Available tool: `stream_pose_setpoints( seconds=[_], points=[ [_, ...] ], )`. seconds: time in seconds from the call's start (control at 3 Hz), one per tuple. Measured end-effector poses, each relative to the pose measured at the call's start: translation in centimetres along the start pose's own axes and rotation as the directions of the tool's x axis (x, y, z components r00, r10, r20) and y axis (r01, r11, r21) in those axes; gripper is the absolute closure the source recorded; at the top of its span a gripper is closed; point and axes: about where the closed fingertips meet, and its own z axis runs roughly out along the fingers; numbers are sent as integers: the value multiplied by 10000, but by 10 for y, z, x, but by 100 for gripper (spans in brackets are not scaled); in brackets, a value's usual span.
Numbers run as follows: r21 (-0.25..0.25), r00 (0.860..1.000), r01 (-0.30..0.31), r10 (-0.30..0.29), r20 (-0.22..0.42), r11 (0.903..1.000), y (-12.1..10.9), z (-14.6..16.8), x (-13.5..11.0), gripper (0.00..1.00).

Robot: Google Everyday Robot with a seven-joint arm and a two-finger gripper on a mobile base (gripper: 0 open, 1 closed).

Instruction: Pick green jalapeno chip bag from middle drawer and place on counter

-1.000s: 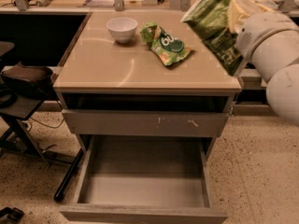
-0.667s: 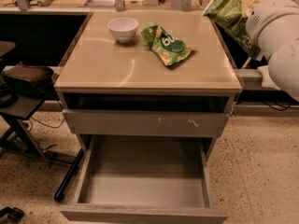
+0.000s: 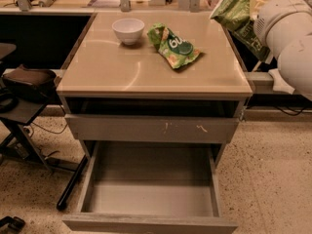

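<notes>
Camera view: the green jalapeno chip bag [image 3: 233, 9] is held aloft, clamped in the jaws of the gripper [image 3: 255, 4], by the far right corner of the tabletop [image 3: 146, 67].

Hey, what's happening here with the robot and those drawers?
The robot's gripper, top right, holds the green jalapeno chip bag in the air by the counter's right rear corner, not yet set down. The middle drawer stands pulled out and empty. A white bowl and a brighter green bag lie on the counter.
</notes>
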Motion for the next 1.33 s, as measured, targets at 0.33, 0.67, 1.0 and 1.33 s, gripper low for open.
stream_pose_setpoints(
  seconds=[0.33, 0.67, 1.0, 1.33],
  points=[
    [-622, 9804, 1951, -1964, -162, 9788, 11, 30, 19, 100],
    [-1045, 9539, 2949, -2990, -260, 9498, 29, 69, 41, 100],
    [-1467, 9338, 3463, -3555, -415, 9266, 53, 111, 62, 100],
    [-1475, 9331, 3479, -3572, -411, 9259, 54, 112, 62, 100]
  ],
)
